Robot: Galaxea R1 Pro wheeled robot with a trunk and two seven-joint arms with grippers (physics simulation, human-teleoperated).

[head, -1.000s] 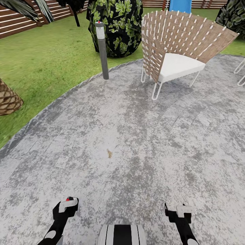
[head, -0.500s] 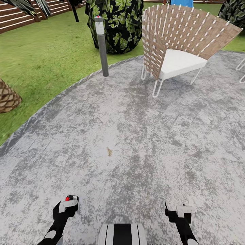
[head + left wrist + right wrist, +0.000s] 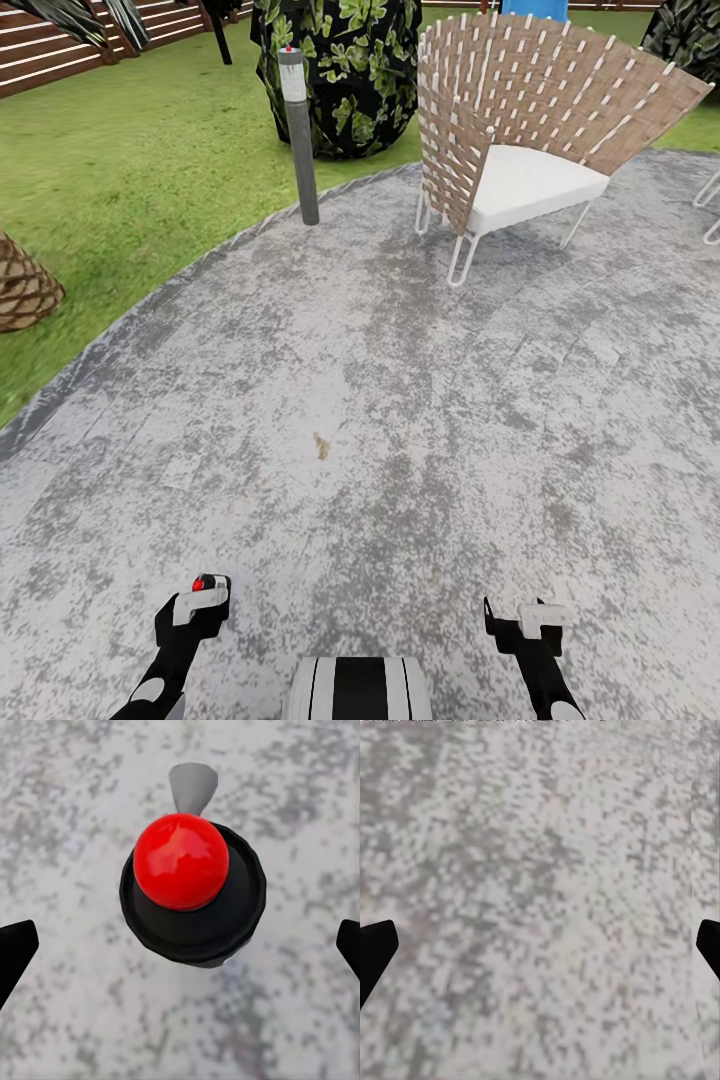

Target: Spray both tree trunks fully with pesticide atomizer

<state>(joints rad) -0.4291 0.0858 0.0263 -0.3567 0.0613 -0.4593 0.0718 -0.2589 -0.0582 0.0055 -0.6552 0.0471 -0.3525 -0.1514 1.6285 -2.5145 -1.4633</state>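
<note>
— Two claws low in the head view, yes? What are they doing?

— Both hang well above the grey paving (image 3: 400,400). The left gripper (image 3: 195,605) has a red dot at its tip, which I take for the pesticide atomizer (image 3: 199,583). The right gripper (image 3: 525,620) has bare stone in front of it. Well ahead of both claws stand a woven chair (image 3: 520,150) and a grey lamp post (image 3: 298,130). Grass (image 3: 130,150) lies further ahead, off to the left claw's side.

— Why are the arms tucked so low and close?

— My guess is that the robot is standing still. Arms kept in won't catch on the chair, and the sprayer stays steady.

— And the left wrist view?

— The atomizer (image 3: 181,861) sits squarely between the fingertips (image 3: 15,949): red cap, black collar, grey nozzle pointing away from the claw. The tips stand wide at either side, clear of the cap. I cannot tell whether the claw clamps the body lower down.

— Would the nozzle facing outward be on purpose?

— Probably, so that the mist would go ahead of the claw toward a trunk.

— Right wrist view?

— Its fingertips (image 3: 375,949) are spread apart with mottled paving between them, so that claw is open and carries nothing. I'd judge it is free to steady or assist.
</note>
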